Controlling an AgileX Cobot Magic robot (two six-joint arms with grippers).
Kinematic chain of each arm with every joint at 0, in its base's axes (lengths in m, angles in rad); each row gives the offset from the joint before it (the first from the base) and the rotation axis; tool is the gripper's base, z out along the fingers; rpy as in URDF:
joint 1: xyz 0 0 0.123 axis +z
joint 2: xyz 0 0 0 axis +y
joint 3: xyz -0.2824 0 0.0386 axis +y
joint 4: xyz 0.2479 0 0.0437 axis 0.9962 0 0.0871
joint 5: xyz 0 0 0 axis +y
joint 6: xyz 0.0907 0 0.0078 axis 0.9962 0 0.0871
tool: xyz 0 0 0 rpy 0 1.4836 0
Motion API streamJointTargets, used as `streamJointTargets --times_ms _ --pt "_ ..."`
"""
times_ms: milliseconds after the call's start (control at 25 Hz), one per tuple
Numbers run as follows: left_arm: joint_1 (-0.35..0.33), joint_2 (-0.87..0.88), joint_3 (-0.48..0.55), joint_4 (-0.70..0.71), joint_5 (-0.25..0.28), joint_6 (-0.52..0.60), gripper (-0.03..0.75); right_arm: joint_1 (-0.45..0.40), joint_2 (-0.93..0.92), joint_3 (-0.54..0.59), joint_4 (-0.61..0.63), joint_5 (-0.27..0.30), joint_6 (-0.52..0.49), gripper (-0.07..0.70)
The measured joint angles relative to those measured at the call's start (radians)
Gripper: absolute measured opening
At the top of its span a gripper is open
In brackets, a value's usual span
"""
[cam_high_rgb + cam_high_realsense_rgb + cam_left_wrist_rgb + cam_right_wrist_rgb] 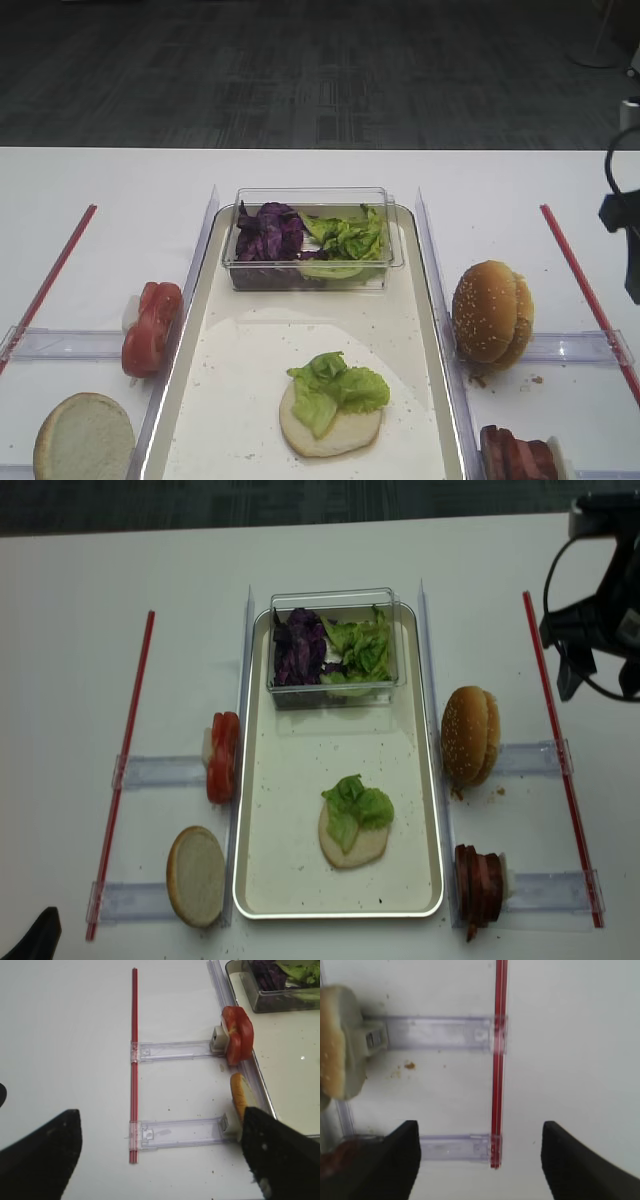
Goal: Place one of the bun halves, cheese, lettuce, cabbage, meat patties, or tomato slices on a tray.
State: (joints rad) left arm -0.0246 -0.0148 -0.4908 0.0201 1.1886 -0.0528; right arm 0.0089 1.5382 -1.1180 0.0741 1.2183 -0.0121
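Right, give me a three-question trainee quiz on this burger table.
1. True or false: a lettuce leaf lies on the bun half on the tray.
2. What shares the clear box with the spare lettuce? A) tomato slices B) purple cabbage C) meat patties
3. Fill in: the right pincer is ____, with nothing between its jaws.

Key: 1 true; 2 B; 3 open.
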Motion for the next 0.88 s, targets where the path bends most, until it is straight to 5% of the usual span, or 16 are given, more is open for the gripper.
streamJointTargets --times_ms 440,880 --pt "0.0 0.0 0.0 0.0 0.0 0.0 0.597 -0.002 -0.414 0.448 0.0 -0.098 0.012 0.534" --pt "0.0 0.0 0.0 0.0 0.0 0.0 0.597 -0.002 -0.862 0.616 -0.021 -0.111 0.033 0.534"
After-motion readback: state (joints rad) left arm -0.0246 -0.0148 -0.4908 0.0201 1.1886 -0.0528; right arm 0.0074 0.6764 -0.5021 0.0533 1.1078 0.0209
